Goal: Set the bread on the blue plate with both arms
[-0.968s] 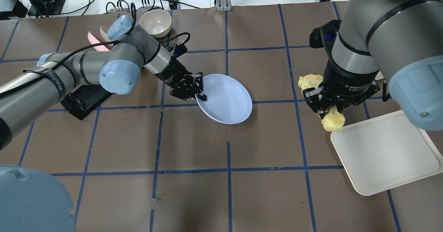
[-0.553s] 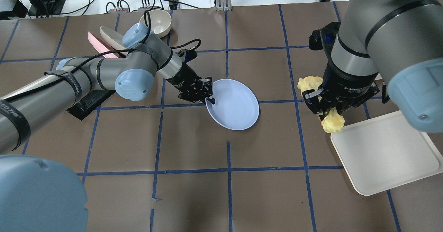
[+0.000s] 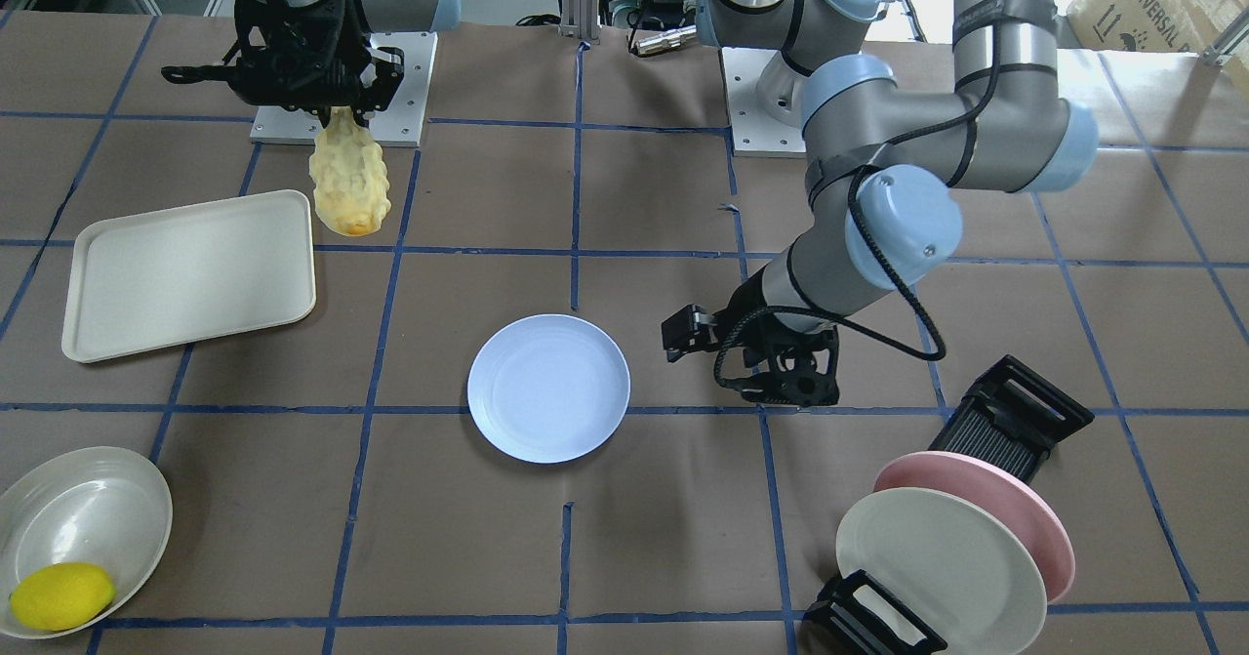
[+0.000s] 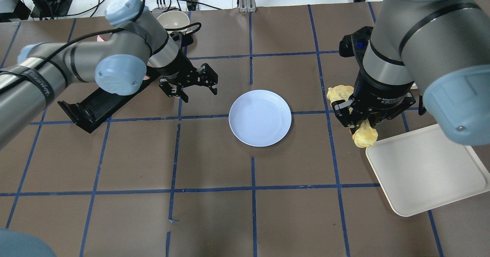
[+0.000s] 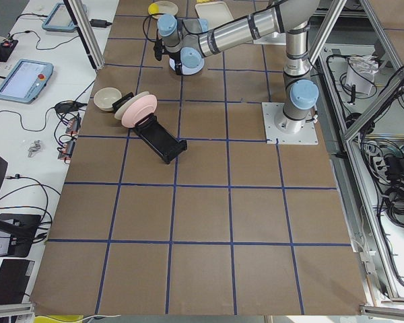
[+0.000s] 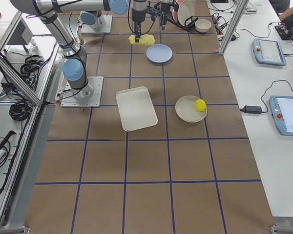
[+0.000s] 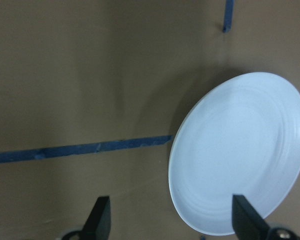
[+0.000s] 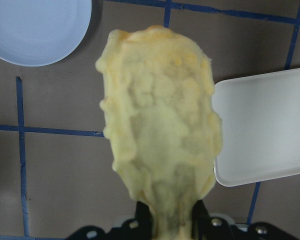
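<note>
Where the front-facing camera looks down, we find the blue plate [image 3: 548, 388] lying flat about midway between the robot's edge of the tabletop and the operators' edge. The bread [image 3: 349, 182] hangs near the robot's edge, clamped by the right end effector [image 3: 337, 118], with its golden-brown end farthest from it. It is just beside a corner of an off-white tray [image 3: 185, 269] and well apart from the plate. The left end effector [image 3: 785, 391] hovers near the plate's other side. Towards the operators' edge, a bowl [image 3: 88, 509] holds a lemon [image 3: 60, 594], and a black rack [image 3: 1010, 421] carries a pink plate [image 3: 1044, 528] and an off-white plate [image 3: 937, 572].

From overhead, we see the left end effector's fingers [image 4: 183, 95] spread wide around nothing, clear of the plate's rim, while the right one grips the bread.

From the right end, the bread shows near the plate without touching it; from the left end, the bread is out of view.

On the left wrist camera, two fingertips stand far apart with tabletop and part of the plate between them, the rest of the plate just beyond.

On the right wrist camera, the bread fills the middle, pinched at its narrow end. The plate sits at the upper left and the tray at the right.
</note>
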You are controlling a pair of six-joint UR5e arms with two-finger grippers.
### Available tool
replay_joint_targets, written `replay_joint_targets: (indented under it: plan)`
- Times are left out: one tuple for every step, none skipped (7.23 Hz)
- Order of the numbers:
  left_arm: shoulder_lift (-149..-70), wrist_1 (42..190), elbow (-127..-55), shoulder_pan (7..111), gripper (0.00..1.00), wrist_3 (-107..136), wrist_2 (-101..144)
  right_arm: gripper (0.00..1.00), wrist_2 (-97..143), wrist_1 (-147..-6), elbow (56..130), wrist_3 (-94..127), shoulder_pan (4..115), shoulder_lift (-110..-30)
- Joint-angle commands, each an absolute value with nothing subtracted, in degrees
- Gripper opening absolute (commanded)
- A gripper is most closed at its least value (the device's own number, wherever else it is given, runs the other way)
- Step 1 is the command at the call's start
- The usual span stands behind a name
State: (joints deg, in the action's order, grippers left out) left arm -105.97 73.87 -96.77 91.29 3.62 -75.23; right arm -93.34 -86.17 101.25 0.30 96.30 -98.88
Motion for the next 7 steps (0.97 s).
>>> replay_joint_targets:
  plan:
    - [-95.59, 82.96, -96.58, 89.30, 1.00, -0.15, -87.39, 0.37, -90.36, -96.96, 100.03, 3.40, 103.05, -88.40]
    - [-91.54, 84.62, -95.37, 88.86, 1.00, -0.61, -88.49, 0.36, -88.87, -103.56, 98.02, 6.04, 107.79, -81.46]
    - [-89.06, 87.51, -95.19, 88.68, 1.00, -0.70, -92.94, 0.36, -88.77, -109.97, 95.74, 6.33, 111.50, -74.51]
    - [-87.82, 87.54, -95.19, 89.20, 1.00, -0.88, -94.90, 0.36, -88.86, -116.22, 94.49, 6.76, 112.75, -68.27]
    - [-86.24, 88.67, -95.19, 89.56, 1.00, -0.88, -95.97, 0.36, -89.64, -119.41, 94.22, 6.59, 112.76, -64.72]
    - [-84.83, 89.46, -96.32, 89.56, 1.00, -0.88, -95.80, 0.37, -89.74, -119.44, 94.22, 6.59, 112.76, -64.25]
    - [-85.08, 90.43, -97.29, 89.65, 1.00, -0.88, -95.89, 0.50, -89.74, -119.44, 95.00, 6.42, 112.15, -64.16]
